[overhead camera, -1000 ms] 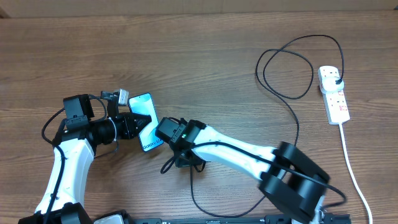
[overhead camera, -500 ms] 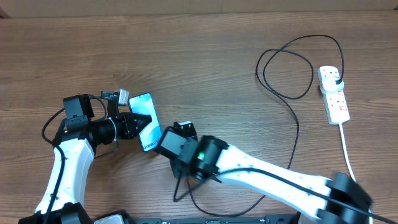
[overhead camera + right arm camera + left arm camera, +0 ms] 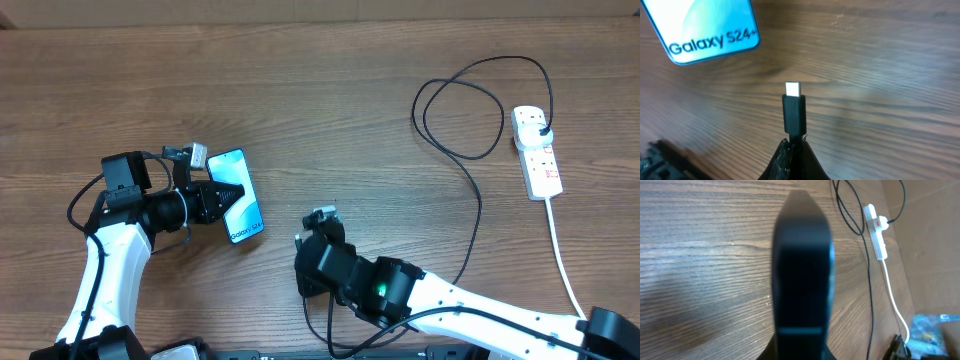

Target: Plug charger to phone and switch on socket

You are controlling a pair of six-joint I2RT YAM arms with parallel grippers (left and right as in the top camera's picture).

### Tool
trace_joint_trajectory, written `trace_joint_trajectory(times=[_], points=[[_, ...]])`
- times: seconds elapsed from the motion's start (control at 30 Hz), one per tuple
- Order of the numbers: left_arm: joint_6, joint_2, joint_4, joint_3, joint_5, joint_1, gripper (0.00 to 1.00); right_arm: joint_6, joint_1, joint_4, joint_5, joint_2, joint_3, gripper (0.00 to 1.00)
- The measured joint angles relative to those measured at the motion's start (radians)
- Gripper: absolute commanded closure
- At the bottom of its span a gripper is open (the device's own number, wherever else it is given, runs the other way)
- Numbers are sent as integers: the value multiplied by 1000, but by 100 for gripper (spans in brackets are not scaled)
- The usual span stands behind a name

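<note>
The phone [image 3: 240,196] has a lit teal screen and is held off the table at the left, my left gripper [image 3: 226,197] shut on its front and back faces at one long edge. The left wrist view shows the phone [image 3: 802,270] edge-on as a dark slab between the fingers of the left gripper [image 3: 801,350]. My right gripper [image 3: 794,142] is shut on the charger just behind its connector tip [image 3: 793,105]. The tip points up, apart from the phone's "Galaxy" end [image 3: 710,35]. The black cable [image 3: 478,215] loops back to a white plug [image 3: 541,127] seated in the white socket [image 3: 537,152].
My right arm [image 3: 345,272] lies low across the front middle of the table, with slack cable [image 3: 310,315] curling beneath it. The socket's thick white cord [image 3: 565,265] runs down the right side. The socket [image 3: 876,232] also shows far off in the left wrist view.
My right gripper has risen and turned near the phone's lower end, taking the connector with it. The left gripper and phone have stayed still.
</note>
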Motion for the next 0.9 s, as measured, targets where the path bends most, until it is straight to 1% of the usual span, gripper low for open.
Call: trace_joint_trajectory(times=[0.1, 0.27, 0.9], points=[[0, 0, 0, 0, 11, 0, 96, 3, 0, 143, -45, 0, -92, 96], [0, 0, 0, 0, 18, 0, 96, -34, -1, 253, -97, 0, -116, 96], [-3, 0, 0, 0, 29, 0, 96, -137, -1, 276, -130, 0, -116, 96]])
